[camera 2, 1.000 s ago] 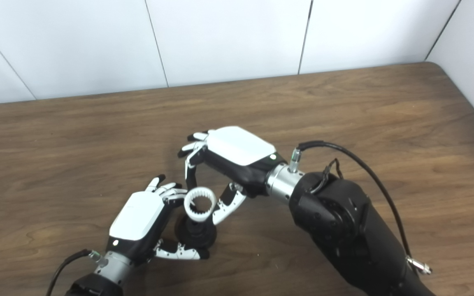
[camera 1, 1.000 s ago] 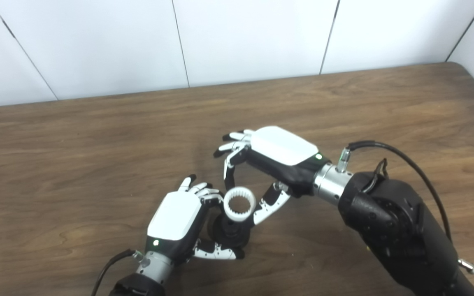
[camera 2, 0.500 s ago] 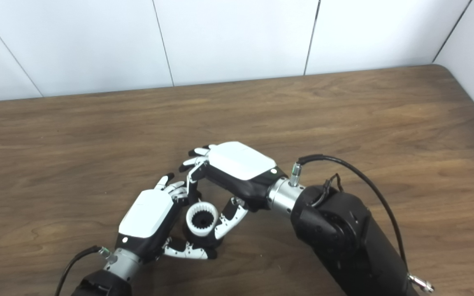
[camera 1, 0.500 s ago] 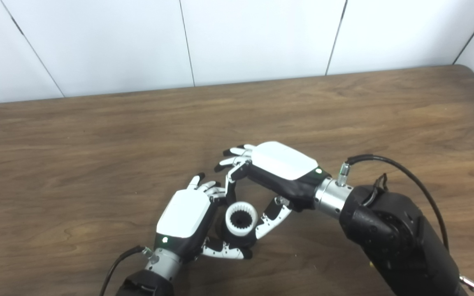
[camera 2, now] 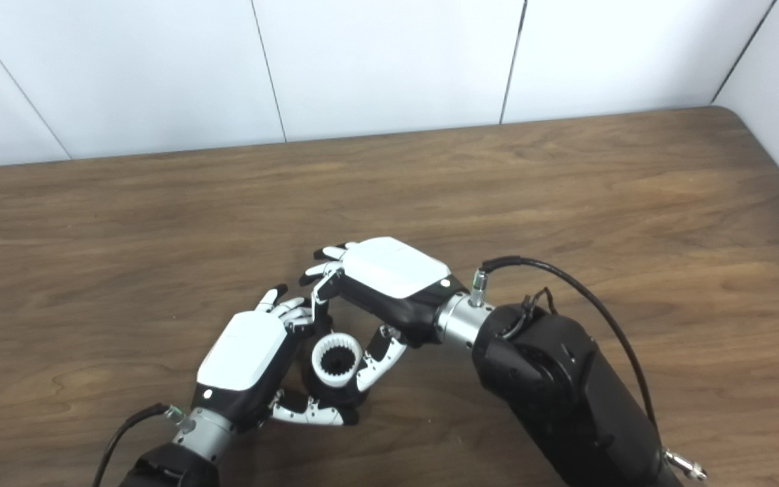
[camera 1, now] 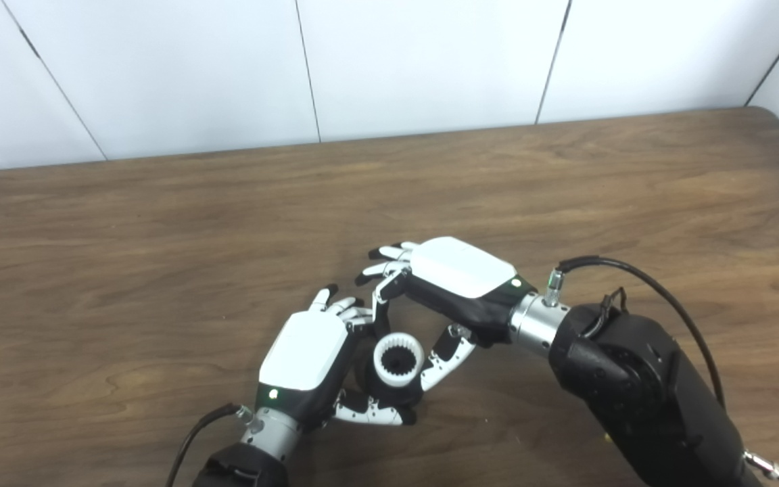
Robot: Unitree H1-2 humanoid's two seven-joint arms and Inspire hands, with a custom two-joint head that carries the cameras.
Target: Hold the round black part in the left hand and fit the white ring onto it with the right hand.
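Note:
The round black part [camera 1: 379,392] rests low over the table, mostly hidden, with my left hand [camera 1: 305,362] shut around it from the left. The white ring [camera 1: 398,360], toothed on its inside, sits on top of the black part. My right hand [camera 1: 454,284] reaches in from the right and pinches the ring between a finger at its far side and the thumb at its near right. In the right eye view the same ring [camera 2: 337,361] lies between the left hand [camera 2: 249,368] and the right hand [camera 2: 389,277].
The brown wooden table [camera 1: 159,223] spreads all round the hands. A white panelled wall [camera 1: 389,61] runs behind its far edge. The bulky black right forearm [camera 1: 640,392] with a looping cable crosses the table's near right part.
The ring has come down from above the black part onto it, carried by my right hand. The camera shifted a little early on; between half a second ago and now little has moved.

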